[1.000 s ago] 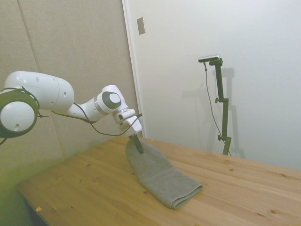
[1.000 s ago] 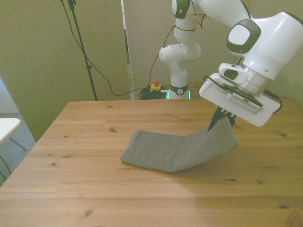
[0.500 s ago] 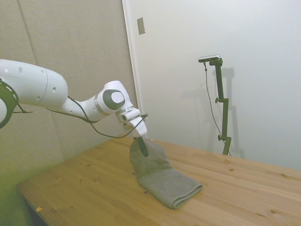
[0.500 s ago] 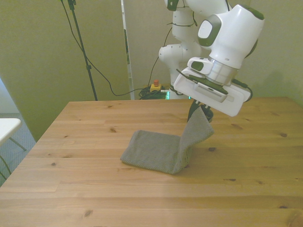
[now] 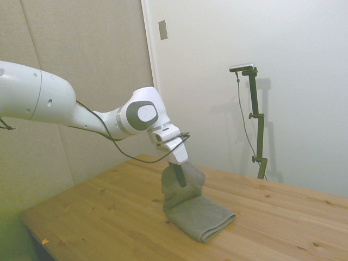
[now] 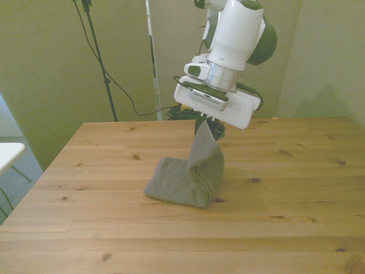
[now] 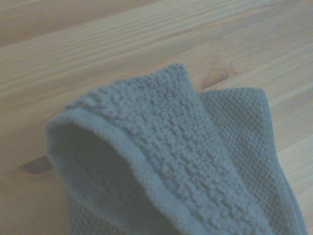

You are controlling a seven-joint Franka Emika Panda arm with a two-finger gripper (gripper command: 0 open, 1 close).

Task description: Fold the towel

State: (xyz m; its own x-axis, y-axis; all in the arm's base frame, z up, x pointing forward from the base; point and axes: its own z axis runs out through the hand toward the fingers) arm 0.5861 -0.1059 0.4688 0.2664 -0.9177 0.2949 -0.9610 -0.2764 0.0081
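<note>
The grey-olive towel (image 6: 185,174) lies near the middle of the wooden table (image 6: 114,228), with one end lifted into an upright peak. My gripper (image 6: 204,124) is shut on that raised end and holds it above the half that rests flat. From the side, the gripper (image 5: 178,175) pinches the top of the towel (image 5: 198,215), whose lifted part hangs nearly upright and arches over the lower layer. The wrist view shows the looped, thick edge of the towel (image 7: 166,147) close up over the table.
A table edge with a white object (image 6: 8,154) shows at the front view's left. A black cable stand (image 6: 97,57) rises behind the table's far corner. Bare wood (image 5: 283,217) surrounds the towel.
My gripper has carried the held end toward the front view's left, over the resting half. The towel went from a long low slope to a tall, narrow fold.
</note>
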